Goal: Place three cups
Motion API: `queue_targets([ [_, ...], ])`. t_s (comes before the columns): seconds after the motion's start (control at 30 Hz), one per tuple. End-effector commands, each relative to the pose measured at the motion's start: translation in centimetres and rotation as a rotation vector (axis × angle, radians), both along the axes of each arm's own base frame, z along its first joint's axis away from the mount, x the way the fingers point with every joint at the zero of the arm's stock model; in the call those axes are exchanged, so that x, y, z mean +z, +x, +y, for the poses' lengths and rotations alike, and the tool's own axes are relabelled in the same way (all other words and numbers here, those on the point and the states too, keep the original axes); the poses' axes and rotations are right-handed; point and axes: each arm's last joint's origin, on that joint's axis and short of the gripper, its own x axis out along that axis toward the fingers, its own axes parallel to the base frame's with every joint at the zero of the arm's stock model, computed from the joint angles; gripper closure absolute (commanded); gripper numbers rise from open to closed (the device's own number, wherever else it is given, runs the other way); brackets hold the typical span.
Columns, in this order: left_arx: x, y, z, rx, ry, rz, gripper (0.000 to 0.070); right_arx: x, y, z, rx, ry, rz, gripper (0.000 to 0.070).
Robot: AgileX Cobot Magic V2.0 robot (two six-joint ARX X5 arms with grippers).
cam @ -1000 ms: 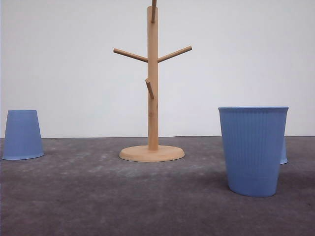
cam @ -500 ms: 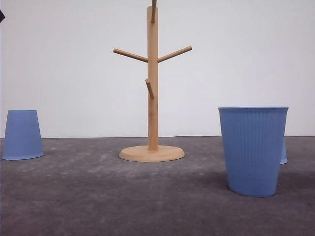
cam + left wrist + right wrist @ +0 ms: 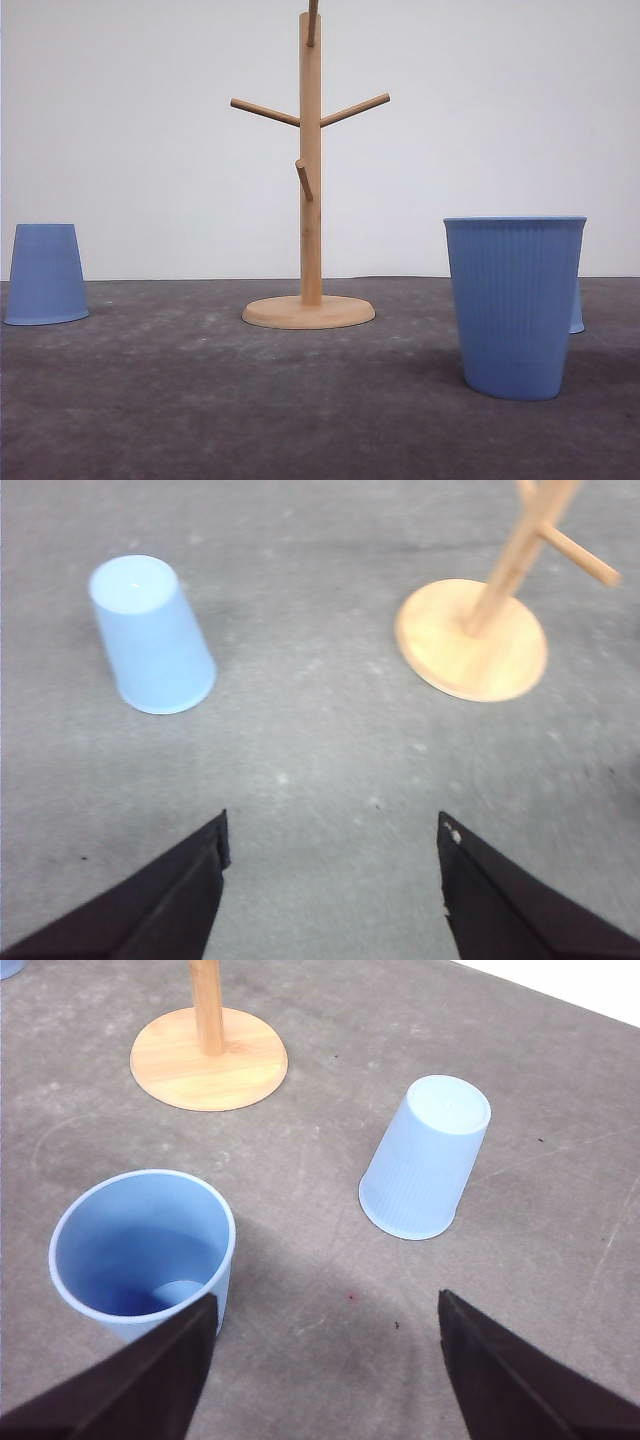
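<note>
Left gripper (image 3: 330,880): its two dark fingers were spread wide apart above bare table, pinching nothing.

Right gripper (image 3: 325,1365): its fingers were likewise spread wide and held nothing; the upright cup stood just beside one finger, though contact could not be told.

Table (image 3: 250,420): a dark grey, mottled surface carried everything; a white wall stood behind its far edge.

Upright cup (image 3: 514,305): the nearest of the three blue ribbed cups stood mouth up on the right side of the table, closest to the near edge. In the right wrist view (image 3: 143,1250) its open mouth and round inner bottom were visible.

Right inverted cup (image 3: 426,1158): this cup stood mouth down, flat bottom up, on the right side of the table behind the upright cup. From the front only a sliver of it (image 3: 577,310) showed past the upright cup's right side.

Left inverted cup (image 3: 46,274): it stood mouth down near the table's left edge, well apart from the other two. The left wrist view (image 3: 152,635) showed its flat bottom facing up.

Wooden stand (image 3: 310,160): a tan post on a round base stood toward the middle of the table, between the left cup and the right pair. Its angled pegs carried no cups. Its base also appeared in the left wrist view (image 3: 470,640) and the right wrist view (image 3: 208,1058).
</note>
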Motion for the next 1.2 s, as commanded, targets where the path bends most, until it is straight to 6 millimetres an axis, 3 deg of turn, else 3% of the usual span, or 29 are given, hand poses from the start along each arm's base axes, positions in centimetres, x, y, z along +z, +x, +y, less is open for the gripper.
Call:
queue_targets([
  [0.0,0.9,1.4,-0.1,0.028,-0.002,0.016,0.0292,0.6,0.0,0.1,0.006,0.003,-0.026,0.0255],
  [0.2,2.2,6.8,0.5,0.108,0.01,0.079,0.0203,0.6,0.0,0.1,0.007,0.003,-0.026,0.0255],
  [0.3,2.0,9.5,1.1,0.14,0.01,0.097,0.0071,0.6,0.0,0.1,0.006,0.003,-0.028,0.0255],
  [0.37,1.6,11.1,1.5,0.139,0.007,0.106,0.0026,0.6,0.0,0.1,0.007,0.004,-0.032,0.0255],
  [0.8,-2.8,19.6,3.3,0.089,0.038,-0.016,0.0019,0.6,0.0,0.1,0.006,0.003,-0.032,0.0255],
  [1.17,-7.4,22.4,4.7,0.117,0.033,0.073,0.002,0.6,0.1,0.1,0.003,0.003,-0.034,0.0256],
])
